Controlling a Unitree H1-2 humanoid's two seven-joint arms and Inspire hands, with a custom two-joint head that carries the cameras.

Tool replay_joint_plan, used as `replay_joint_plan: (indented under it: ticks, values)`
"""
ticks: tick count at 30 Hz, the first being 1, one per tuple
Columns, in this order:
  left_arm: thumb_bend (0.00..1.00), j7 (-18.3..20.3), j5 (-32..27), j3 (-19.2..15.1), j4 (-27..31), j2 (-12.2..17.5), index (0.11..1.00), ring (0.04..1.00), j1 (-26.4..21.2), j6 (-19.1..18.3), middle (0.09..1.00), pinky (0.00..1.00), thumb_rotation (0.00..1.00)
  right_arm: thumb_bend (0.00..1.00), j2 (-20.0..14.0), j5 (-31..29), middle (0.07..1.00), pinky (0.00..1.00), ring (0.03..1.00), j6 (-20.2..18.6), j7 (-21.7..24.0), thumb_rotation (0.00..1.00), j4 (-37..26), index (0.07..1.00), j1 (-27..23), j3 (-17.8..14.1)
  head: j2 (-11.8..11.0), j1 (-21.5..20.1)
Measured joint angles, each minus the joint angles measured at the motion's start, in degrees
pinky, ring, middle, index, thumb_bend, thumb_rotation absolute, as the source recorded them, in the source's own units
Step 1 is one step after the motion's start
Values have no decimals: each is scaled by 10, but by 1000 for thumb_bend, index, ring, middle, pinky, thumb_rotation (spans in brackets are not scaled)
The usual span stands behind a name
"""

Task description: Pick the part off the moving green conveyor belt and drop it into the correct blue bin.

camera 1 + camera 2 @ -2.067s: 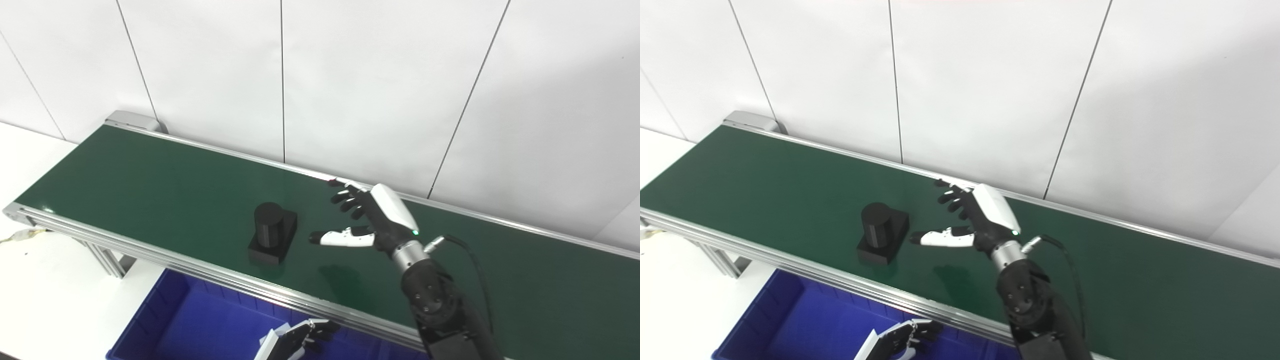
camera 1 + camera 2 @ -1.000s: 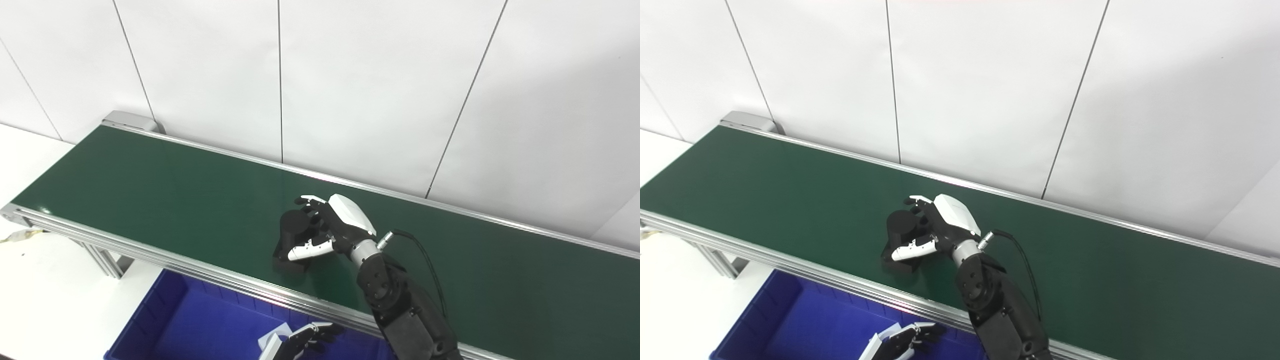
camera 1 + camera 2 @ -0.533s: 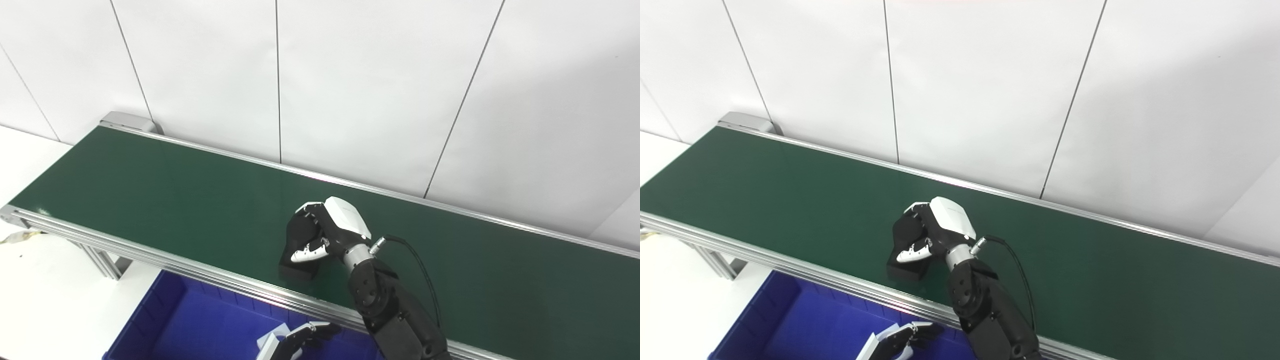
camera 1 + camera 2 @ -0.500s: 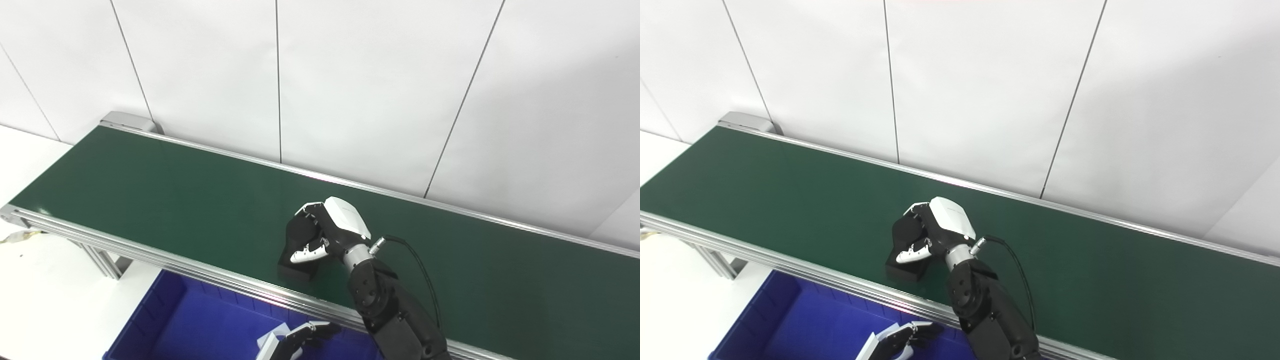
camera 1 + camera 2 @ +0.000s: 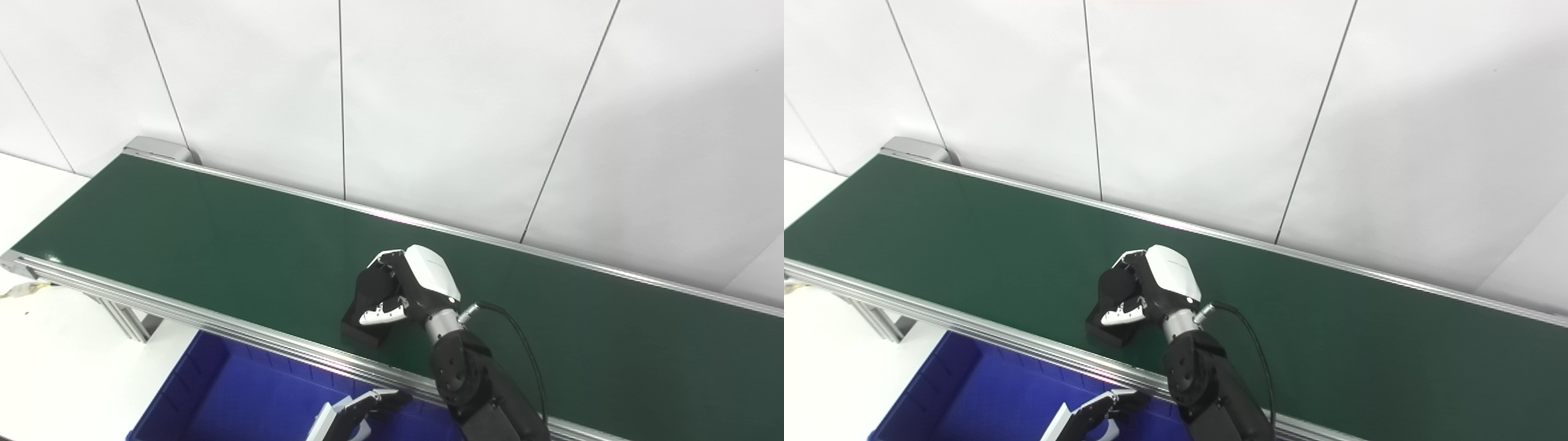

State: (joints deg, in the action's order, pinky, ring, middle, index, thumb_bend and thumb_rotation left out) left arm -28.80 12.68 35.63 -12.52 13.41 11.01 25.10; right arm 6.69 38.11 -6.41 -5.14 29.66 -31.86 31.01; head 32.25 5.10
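Black part [image 5: 366, 306] sits inside right hand's [image 5: 410, 288] closed fingers [image 5: 381, 315].

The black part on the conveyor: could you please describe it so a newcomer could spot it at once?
Find the long green conveyor belt along the white wall. Near its front rail, the right robot hand is closed around the black part, a cylinder on a rectangular base, the only item on it.

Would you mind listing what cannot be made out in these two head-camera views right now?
- Black part: part of its side and base is covered by the right robot hand closed round it, in both views.
- Blue bin: cut off by the bottom edge; how many bins there are is unknown.
- Left robot hand: partly cut off at the bottom edge over the bin; its grip cannot be told.
- Green belt: motion invisible.
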Motion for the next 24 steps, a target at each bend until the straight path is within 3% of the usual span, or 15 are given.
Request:
replay_joint_plan:
  ticks: [8, 10, 16, 24]
  values:
    - [991, 22, -21, -12, 21, -1, 725, 717, 5, 0, 754, 645, 350, 508, -35, -32, 510, 320, 407, 2, 7, 0, -185, 516, 86, -50, 34, -38]
    - [971, 30, -21, -18, 24, 0, 731, 745, 7, 0, 767, 689, 349, 507, -43, -47, 518, 319, 410, -1, 13, 0, -232, 512, 116, -71, 44, -47]
    - [913, 66, -19, -36, 54, -3, 762, 799, 23, 0, 811, 766, 368, 505, -57, -92, 499, 299, 403, -37, 36, 0, -362, 533, 198, -137, 73, -61]
    - [880, 127, -17, -81, 86, -11, 805, 857, 39, 0, 867, 809, 392, 506, -91, -119, 523, 317, 416, -64, 76, 0, -489, 504, 275, -182, 126, -103]
